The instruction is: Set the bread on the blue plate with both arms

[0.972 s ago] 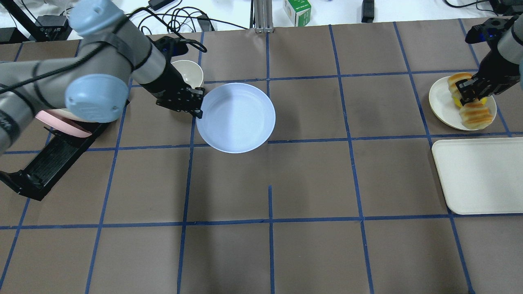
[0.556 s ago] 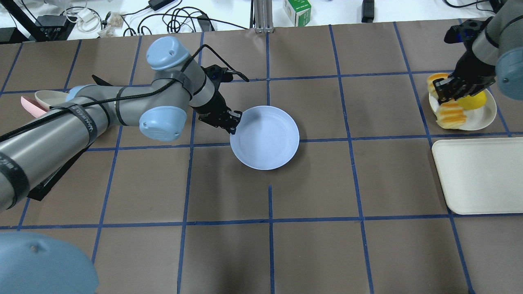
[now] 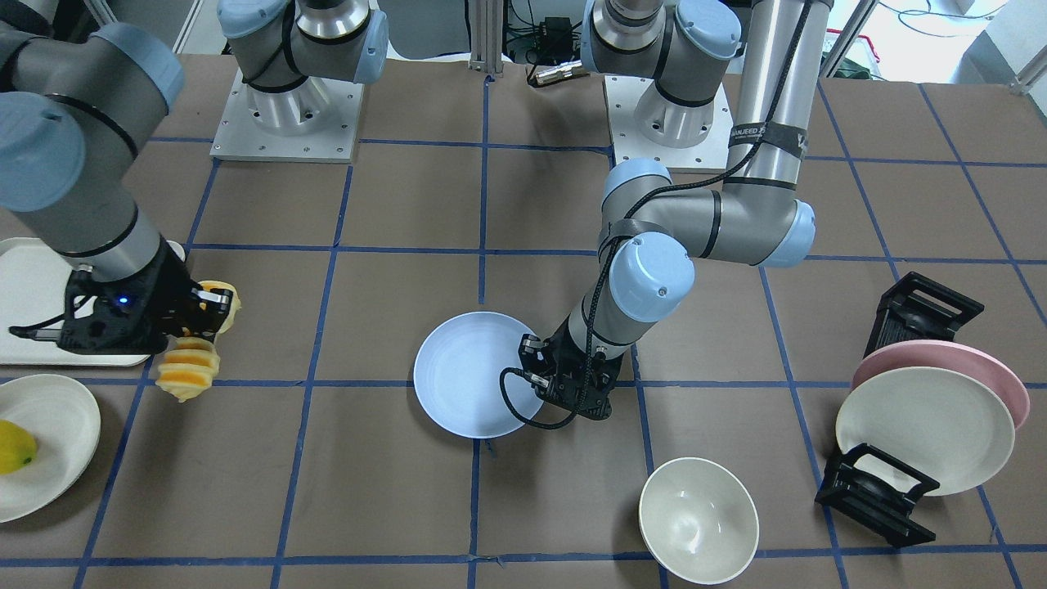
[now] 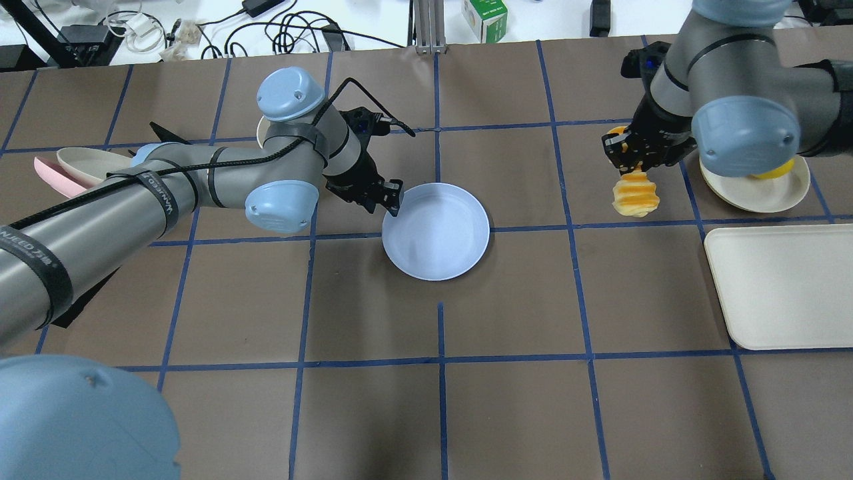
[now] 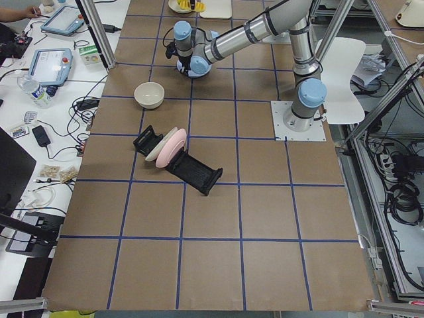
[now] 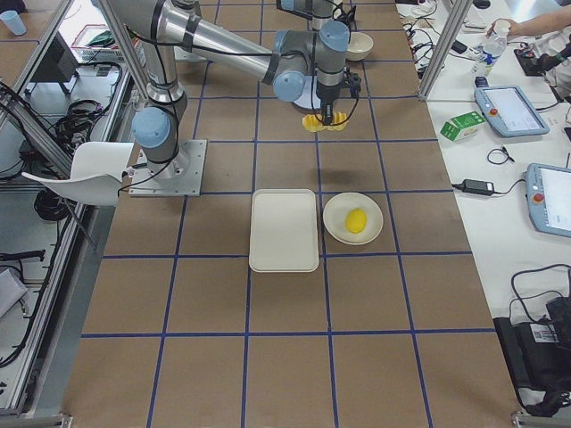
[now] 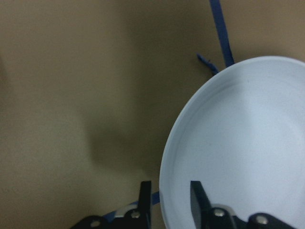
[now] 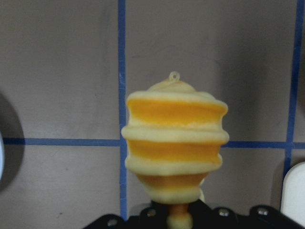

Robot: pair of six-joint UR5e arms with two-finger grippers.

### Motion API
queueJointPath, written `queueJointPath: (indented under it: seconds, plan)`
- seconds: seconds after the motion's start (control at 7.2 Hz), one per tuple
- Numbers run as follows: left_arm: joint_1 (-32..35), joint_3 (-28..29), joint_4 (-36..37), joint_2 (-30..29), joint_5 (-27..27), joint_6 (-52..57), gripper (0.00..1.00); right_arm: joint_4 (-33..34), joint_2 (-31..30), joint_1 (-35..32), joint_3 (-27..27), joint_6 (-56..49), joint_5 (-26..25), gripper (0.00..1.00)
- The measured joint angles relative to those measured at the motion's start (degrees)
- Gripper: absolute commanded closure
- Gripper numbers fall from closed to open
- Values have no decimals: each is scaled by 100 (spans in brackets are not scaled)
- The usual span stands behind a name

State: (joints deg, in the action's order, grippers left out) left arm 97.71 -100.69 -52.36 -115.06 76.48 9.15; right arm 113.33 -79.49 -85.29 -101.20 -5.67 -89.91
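The blue plate (image 4: 436, 230) lies flat near the table's middle and also shows in the front view (image 3: 470, 384). My left gripper (image 4: 394, 197) straddles its left rim. In the left wrist view one finger is outside the plate (image 7: 238, 143) and one inside, with a gap to the rim, so it looks open. My right gripper (image 4: 632, 159) is shut on the middle of the bread (image 4: 635, 197). The bread hangs above the bare table, well right of the plate. It fills the right wrist view (image 8: 174, 148) and shows in the front view (image 3: 190, 368).
A cream plate (image 4: 766, 193) with a yellow fruit (image 3: 15, 446) sits at the right, and a cream tray (image 4: 780, 287) lies nearer. A white bowl (image 3: 698, 519) stands beyond the left arm. A black rack (image 3: 875, 491) holds a pink plate (image 3: 981, 360) and a cream plate (image 3: 924, 429).
The left arm carried the blue plate right and nearer, down to the table's middle. The right gripper lifted the bread off the cream plate and moved it left, over the bare table.
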Motion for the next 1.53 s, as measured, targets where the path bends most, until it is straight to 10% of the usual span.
queueJointPath:
  seconds: [1.11, 1.25, 1.39, 1.53]
  plan:
    - [-116, 1335, -4364, 1987, 1343, -271, 0, 1465, 1313, -2259, 187, 2978, 714, 100]
    - [-159, 1361, -4448, 2167, 1351, -285, 0, 1686, 1453, -2446, 219, 3114, 738, 67]
    - [-275, 1380, -4418, 2272, 1334, -291, 0, 1762, 1549, -2531, 221, 3272, 762, 3]
    - [-420, 1387, -4321, 2331, 1307, -303, 0, 1782, 1616, -2574, 207, 3549, 782, 0]
